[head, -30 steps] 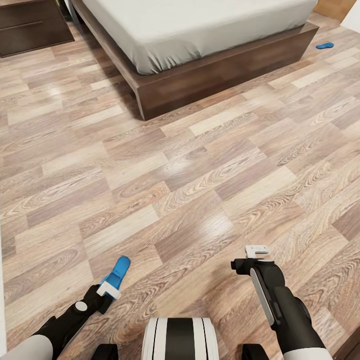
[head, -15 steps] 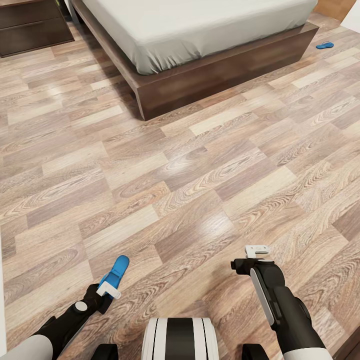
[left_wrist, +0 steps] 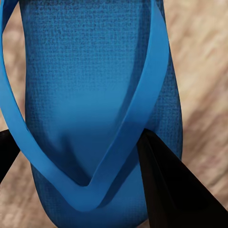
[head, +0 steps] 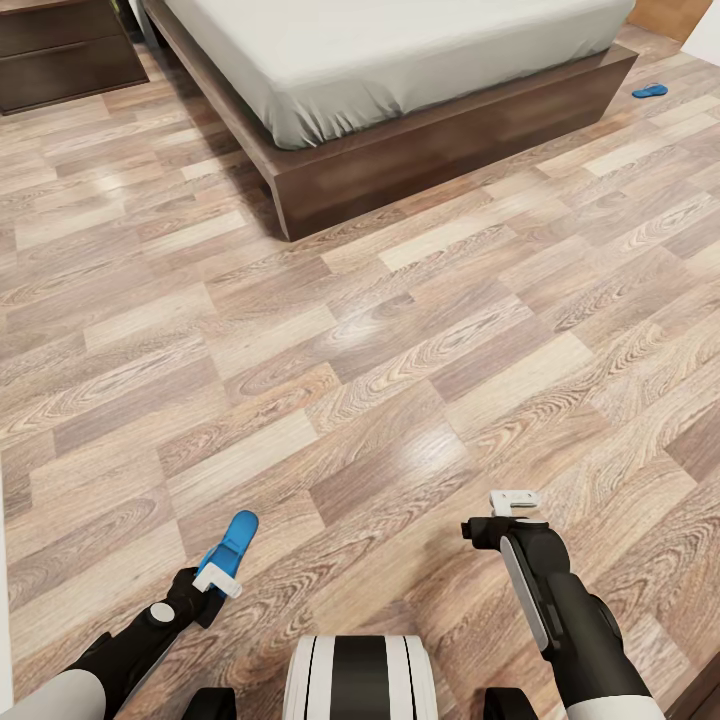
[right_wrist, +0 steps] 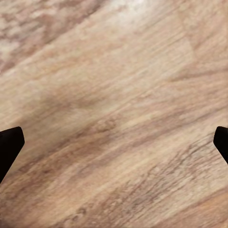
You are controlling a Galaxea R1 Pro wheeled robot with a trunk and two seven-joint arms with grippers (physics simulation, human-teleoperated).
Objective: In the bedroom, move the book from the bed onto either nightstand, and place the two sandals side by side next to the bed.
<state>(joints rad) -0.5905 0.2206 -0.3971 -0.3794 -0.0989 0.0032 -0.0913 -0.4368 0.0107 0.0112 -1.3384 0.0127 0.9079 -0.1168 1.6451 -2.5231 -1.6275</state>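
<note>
Left tool [head: 222,577] pinches one sandal [head: 235,541], long axis pointing toward the bed [head: 420,150]. Right tool [head: 513,503] spread, empty.

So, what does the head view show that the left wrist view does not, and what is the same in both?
Head view alone: the bed, a dark cabinet at far left, a second blue sandal on the floor past the bed's far corner, and the open, empty right gripper.

Left wrist view alone: the held sandal's textured sole and V-shaped straps close up, between the dark fingers.

Both: the left gripper shut on that sandal, above the wood-plank floor.
</note>
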